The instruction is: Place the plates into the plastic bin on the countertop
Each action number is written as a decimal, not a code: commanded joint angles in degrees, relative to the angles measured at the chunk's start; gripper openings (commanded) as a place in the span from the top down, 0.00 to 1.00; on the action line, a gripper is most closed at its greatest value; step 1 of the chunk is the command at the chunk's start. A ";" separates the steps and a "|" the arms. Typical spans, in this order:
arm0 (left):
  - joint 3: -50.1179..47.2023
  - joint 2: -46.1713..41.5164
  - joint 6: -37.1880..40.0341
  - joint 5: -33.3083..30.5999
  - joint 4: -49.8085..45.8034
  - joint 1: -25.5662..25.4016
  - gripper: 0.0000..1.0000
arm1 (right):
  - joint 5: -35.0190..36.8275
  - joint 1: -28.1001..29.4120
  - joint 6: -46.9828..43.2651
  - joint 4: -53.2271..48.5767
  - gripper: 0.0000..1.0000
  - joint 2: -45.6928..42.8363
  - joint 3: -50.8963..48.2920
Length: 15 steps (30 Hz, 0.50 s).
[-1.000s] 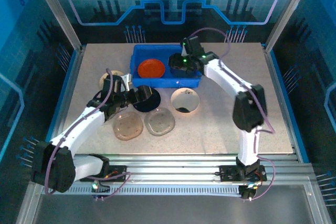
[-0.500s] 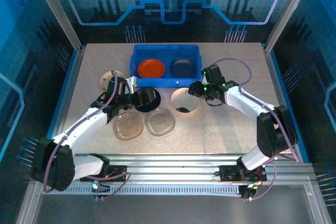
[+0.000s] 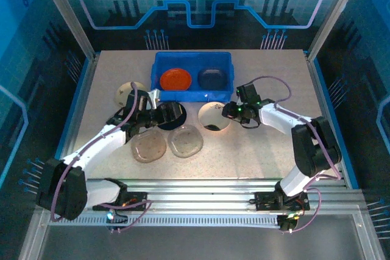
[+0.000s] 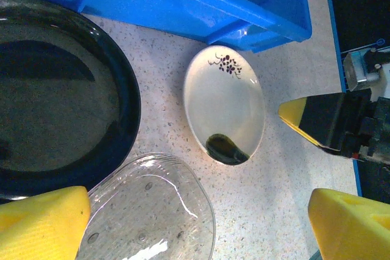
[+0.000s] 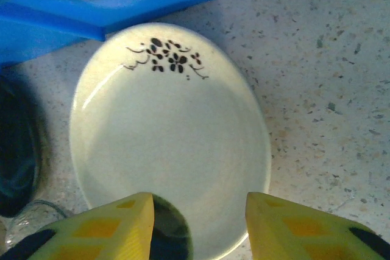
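The blue bin (image 3: 192, 95) stands on the counter (image 3: 262, 150). Inside the bin, an orange plate (image 3: 175, 79) lies on the left and a dark plate (image 3: 212, 78) on the right.

A cream plate (image 5: 170, 132) with a dark floral mark lies just in front of the bin's right half. The right fingers (image 5: 109, 226) are spread over its right rim.

A black plate (image 4: 55, 95) lies in front of the bin's left half. The left fingers (image 4: 42, 223) are spread wide, one at this plate's rim.

Two clear plates (image 3: 185, 140) lie further from the bin's front.
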 commanded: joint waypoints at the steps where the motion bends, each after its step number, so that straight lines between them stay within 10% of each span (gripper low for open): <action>1: 0.74 0.56 -0.36 1.38 1.13 -0.37 0.07 | -0.20 -0.68 0.76 1.36 0.55 1.68 -0.48; 15: 0.84 1.96 0.05 1.37 1.56 -0.39 0.07 | -0.19 -0.98 1.06 0.01 0.59 4.69 0.74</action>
